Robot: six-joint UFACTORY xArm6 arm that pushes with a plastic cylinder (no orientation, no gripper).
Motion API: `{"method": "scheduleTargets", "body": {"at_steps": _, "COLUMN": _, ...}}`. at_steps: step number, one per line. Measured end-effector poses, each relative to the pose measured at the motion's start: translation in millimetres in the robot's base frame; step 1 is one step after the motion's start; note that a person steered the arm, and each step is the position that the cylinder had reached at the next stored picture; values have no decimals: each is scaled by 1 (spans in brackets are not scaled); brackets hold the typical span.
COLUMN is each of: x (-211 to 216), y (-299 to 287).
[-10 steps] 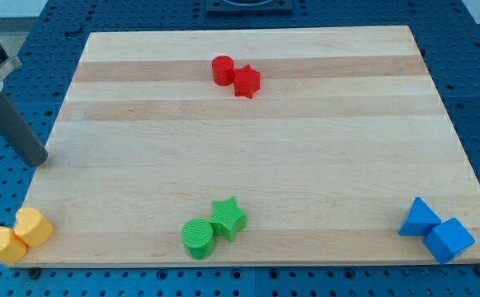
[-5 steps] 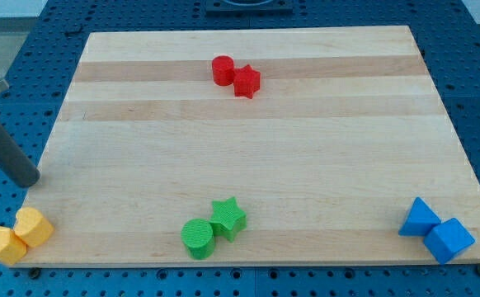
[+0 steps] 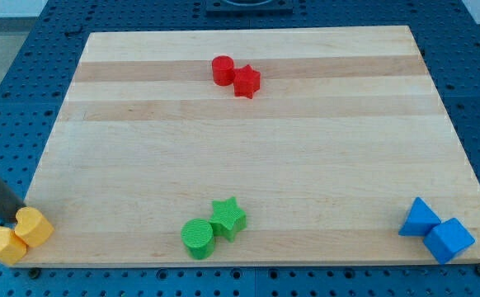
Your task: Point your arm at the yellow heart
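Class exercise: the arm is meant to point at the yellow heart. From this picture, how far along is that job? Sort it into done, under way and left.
Done: my tip has reached the board's bottom-left corner, where the two yellow blocks sit.
Under way: it stands right at the top-left edge of the yellow block nearer the board; contact can't be confirmed, but that block is the heart.
Left: little, perhaps only settling there. The other yellow block lies just beyond.

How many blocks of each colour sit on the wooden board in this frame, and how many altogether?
Red: 2, a red cylinder block and a red star block
Green: 2, a green cylinder block and a green star block
Blue: 2, a blue triangular block and a blue cube block
Yellow: 2, a yellow heart block and a yellow hexagonal block
Total: 8
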State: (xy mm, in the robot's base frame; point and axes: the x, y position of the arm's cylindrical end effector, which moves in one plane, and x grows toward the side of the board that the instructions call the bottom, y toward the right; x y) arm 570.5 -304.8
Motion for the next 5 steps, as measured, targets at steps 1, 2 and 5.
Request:
{"method": "scheduleTargets", "body": {"at_steps": 1, "x": 7, "y": 0}}
{"method": "scheduleTargets", "body": {"at_steps": 2, "x": 12, "y": 1}}
{"method": "scheduleTargets", "body": {"at_steps": 5, "x": 37, "y": 2}}
